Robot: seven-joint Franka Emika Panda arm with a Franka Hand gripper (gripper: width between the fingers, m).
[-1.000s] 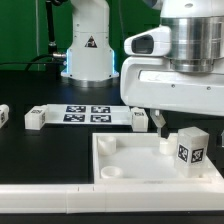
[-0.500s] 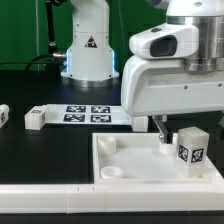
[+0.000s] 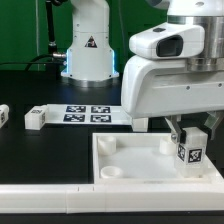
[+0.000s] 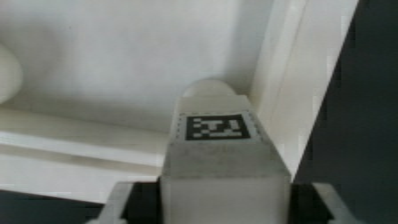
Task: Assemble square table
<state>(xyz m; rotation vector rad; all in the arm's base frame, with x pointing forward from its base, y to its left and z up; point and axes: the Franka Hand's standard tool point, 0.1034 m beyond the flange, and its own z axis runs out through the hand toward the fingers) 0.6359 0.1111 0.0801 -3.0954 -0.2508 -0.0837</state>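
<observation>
The white square tabletop (image 3: 112,153) lies tray-side up at the front, and its raised rim and a round corner socket (image 3: 115,172) are in sight. A white tagged leg (image 3: 191,151) stands upright inside the tray at the exterior view's right. My gripper (image 3: 193,130) is down over the leg's top with a finger on each side. In the wrist view the leg (image 4: 221,140) fills the space between the jaws of the gripper (image 4: 217,208), its tag facing the camera, and the tray's rim (image 4: 294,70) runs beside it.
The marker board (image 3: 86,113) lies behind the tabletop. Two loose legs (image 3: 35,119) (image 3: 3,114) lie at the exterior view's left. A long white bar (image 3: 40,190) runs along the front edge. The arm's base (image 3: 88,50) stands at the back.
The gripper has stayed over the leg, and its fingers have drawn in on the leg's sides.
</observation>
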